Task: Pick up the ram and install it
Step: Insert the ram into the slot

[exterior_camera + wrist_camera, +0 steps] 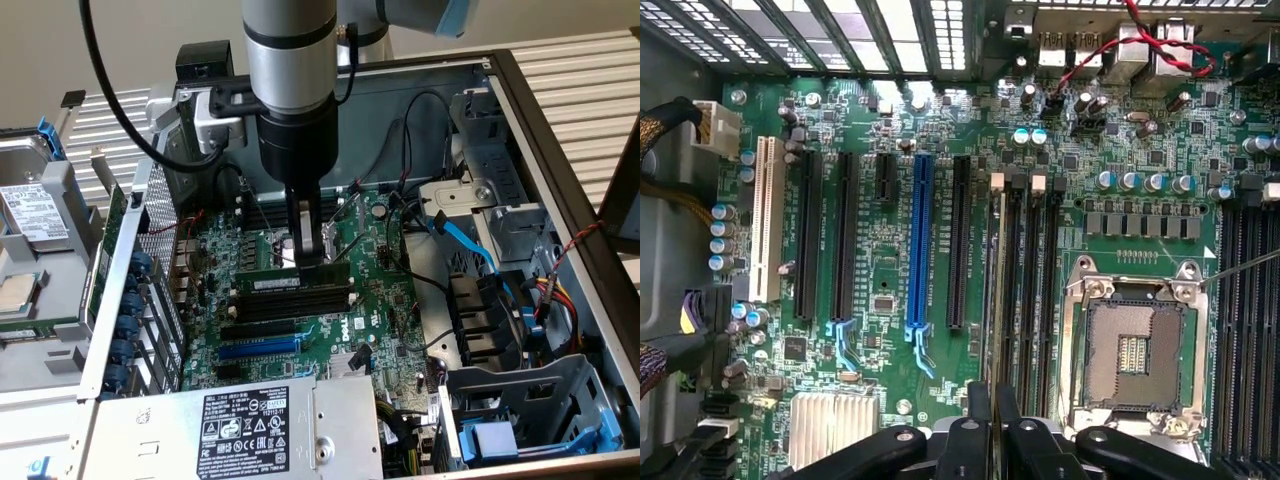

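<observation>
The ram (pixel 270 283), a thin green stick with a white label, stands on edge over the black memory slots (pixel 290 303) in the middle of the motherboard. My gripper (pixel 310 255) comes straight down onto its top edge and is shut on it. In the wrist view the ram (pixel 993 300) shows edge-on as a thin line running away from the gripper (pixel 992 415), lined up with the memory slots (pixel 1025 300). I cannot tell whether the stick is seated in a slot or held just above it.
A blue expansion slot (pixel 258 349) (pixel 919 240) and black slots lie beside the memory slots. The open CPU socket (pixel 1135 355) is on the other side. A power supply (pixel 250 425), blue cables (pixel 465 240) and drive cages (pixel 520 400) crowd the case.
</observation>
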Robot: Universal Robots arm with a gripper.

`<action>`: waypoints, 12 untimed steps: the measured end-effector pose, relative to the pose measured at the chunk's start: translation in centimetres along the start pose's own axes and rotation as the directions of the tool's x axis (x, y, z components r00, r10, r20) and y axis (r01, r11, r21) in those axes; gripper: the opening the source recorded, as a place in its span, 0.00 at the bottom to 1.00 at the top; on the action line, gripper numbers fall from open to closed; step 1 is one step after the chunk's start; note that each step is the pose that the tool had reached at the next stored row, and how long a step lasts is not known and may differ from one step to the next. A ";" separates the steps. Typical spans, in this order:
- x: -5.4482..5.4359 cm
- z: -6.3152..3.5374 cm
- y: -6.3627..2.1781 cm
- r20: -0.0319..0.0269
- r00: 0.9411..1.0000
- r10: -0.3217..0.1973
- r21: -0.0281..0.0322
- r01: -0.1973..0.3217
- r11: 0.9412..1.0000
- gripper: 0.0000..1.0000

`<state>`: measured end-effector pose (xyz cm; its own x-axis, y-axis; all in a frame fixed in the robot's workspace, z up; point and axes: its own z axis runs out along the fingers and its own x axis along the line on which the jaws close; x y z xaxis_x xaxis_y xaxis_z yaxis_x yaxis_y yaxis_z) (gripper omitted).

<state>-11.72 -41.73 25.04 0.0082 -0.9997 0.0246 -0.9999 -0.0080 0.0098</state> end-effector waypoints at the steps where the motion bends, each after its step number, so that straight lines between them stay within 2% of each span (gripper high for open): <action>1: 0.0 0.00 0.00 0.000 1.000 0.000 -0.001 0.000 1.000 0.14; 5: 0.0 0.05 0.00 0.000 1.000 -0.004 -0.004 0.004 1.000 0.14; 8: 0.0 0.07 -0.01 0.005 1.000 -0.008 -0.003 0.008 1.000 0.14; 12: 0.0 0.08 -0.01 0.005 1.000 -0.010 -0.003 0.010 1.000 0.14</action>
<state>-11.71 -41.74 24.96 0.0186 -0.9996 0.0194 -0.9997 -0.0184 0.0133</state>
